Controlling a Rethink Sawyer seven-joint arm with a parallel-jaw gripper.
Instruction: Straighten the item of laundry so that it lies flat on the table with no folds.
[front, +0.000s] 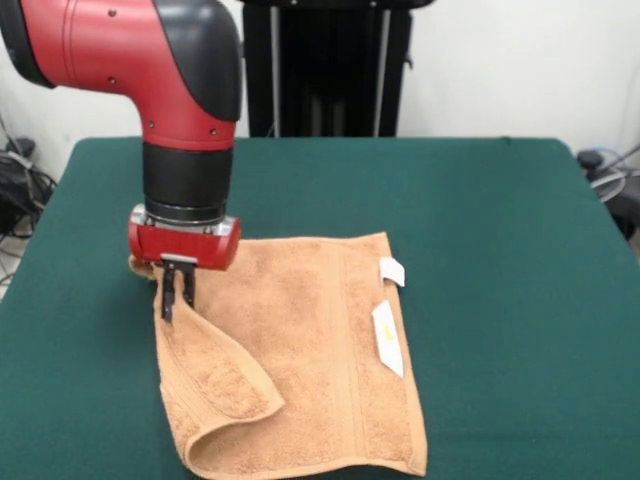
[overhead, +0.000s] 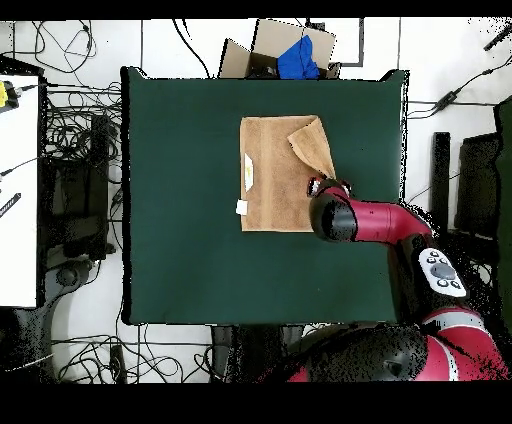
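Terry towel (front: 300, 350) corner folded (hand (front: 178, 300) pinching edge).

We see a dark green table (front: 500, 220) carrying a single thing, an orange-tan terry towel (front: 310, 340). It lies mostly flat, near the middle of the top, with one corner folded over onto itself. Two small white tags (front: 388, 325) sit along one edge, beside a woven band.
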